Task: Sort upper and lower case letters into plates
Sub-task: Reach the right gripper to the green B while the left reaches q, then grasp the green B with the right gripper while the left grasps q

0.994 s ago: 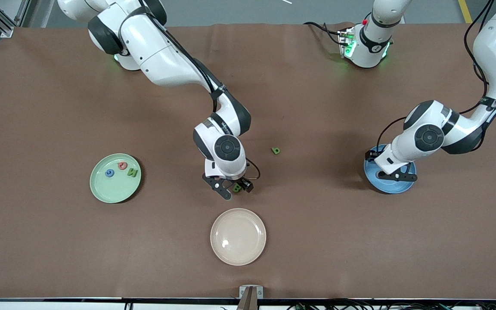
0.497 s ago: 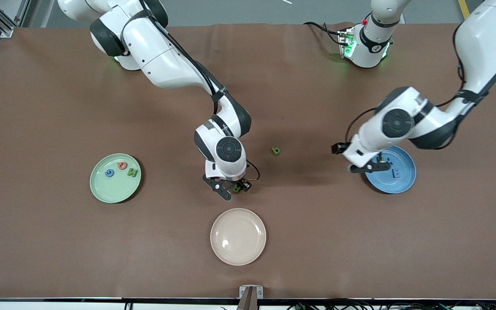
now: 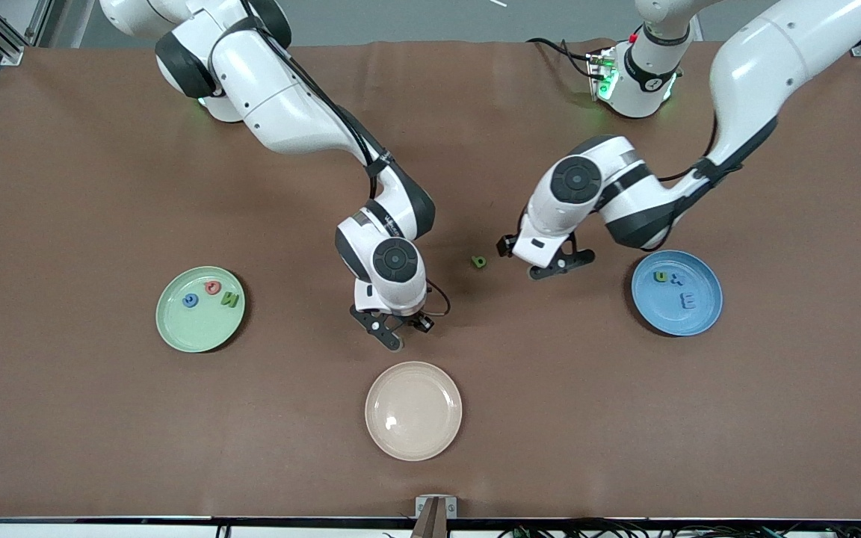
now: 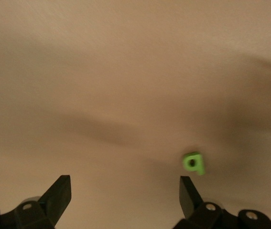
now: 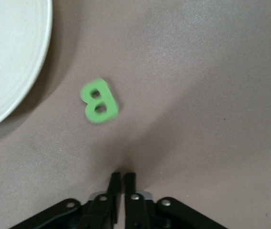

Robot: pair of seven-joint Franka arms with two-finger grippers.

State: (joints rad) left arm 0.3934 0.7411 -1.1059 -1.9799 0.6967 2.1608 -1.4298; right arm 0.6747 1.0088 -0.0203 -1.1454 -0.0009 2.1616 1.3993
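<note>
Table: brown, green letter at centre.
Left gripper: jaws apart, letter at four o'clock.
Right gripper: jaws closed, empty.

Glossy plastic cream plate on matt brown table covering.

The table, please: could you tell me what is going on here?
Two arms are sorting small letters into plates. The right gripper is shut on nothing, just above the table; the green B lies free by it, beside the cream plate. The left gripper is open over the table next to a small green letter. The green plate and the blue plate hold three letters each.
</note>
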